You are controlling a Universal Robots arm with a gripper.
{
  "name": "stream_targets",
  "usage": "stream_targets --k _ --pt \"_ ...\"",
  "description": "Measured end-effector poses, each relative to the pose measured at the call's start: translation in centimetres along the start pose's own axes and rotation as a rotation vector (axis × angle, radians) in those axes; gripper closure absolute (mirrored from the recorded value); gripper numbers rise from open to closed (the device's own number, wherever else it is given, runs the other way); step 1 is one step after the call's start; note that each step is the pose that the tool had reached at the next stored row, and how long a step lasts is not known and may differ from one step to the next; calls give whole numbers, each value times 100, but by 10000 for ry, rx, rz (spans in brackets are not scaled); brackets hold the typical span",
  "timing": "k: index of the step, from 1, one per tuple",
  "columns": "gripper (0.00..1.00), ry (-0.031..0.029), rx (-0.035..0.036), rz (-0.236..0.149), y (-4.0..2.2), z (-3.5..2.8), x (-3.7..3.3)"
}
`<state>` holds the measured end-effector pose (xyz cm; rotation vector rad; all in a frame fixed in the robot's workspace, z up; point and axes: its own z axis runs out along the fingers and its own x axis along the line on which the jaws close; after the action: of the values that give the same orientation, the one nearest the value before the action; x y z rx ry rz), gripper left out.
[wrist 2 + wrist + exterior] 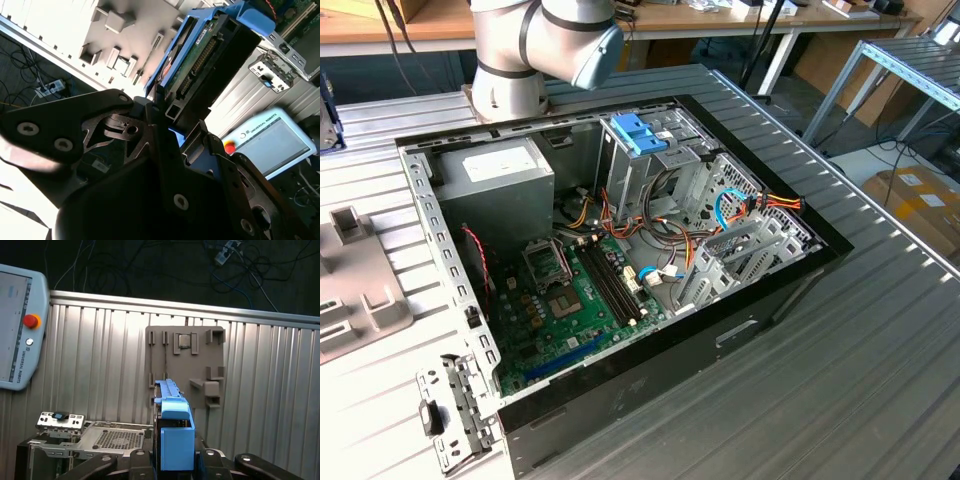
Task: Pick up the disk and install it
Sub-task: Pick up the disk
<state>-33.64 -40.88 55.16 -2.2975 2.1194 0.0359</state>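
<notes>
One flat silver-metal disk with blue plastic side rails point(175, 437) is up off the table, standing on edge and clamped between the black fingers point(112, 125) of the single gripper point(175, 462), which is clenched tight on its upper end. There is one grey-and-silver robot arm point(545, 45), bolted down at twelve o'clock from the one open black computer case point(750, 310) in the exterior view. The case lies on its side on a ribbed, corrugated metal table point(860, 380). Inside it I count one large grey box with a white sticker point(495, 175) at about ten o'clock, one tall metal cage with a light-blue plastic top point(640, 135) at twelve, and one green circuit board point(570, 310) at seven, with orange, red and blue cables looped between the cage and the board. At nine o'clock from the case sits one grey moulded fixture plate point(360, 290), and at seven o'clock one small perforated metal bracket point(455, 410) lies flat. One white teach pendant with a red button point(15, 335) rests on the ribbed top. Beyond are wooden workbenches point(720, 20), one cardboard box point(920, 195) at three o'clock on the floor, and loose wires on dark flooring point(150, 265).
</notes>
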Motion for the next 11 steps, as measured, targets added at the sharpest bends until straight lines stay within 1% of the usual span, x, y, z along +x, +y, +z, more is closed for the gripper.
stream_targets --k 4,7,9,11 --pt "63 -4 -48 1 -92 2 16" --pt "63 -6 -79 3 -150 3 28" --pt "63 -9 -112 3 -214 4 40" --pt "63 -11 -135 3 -257 5 49"
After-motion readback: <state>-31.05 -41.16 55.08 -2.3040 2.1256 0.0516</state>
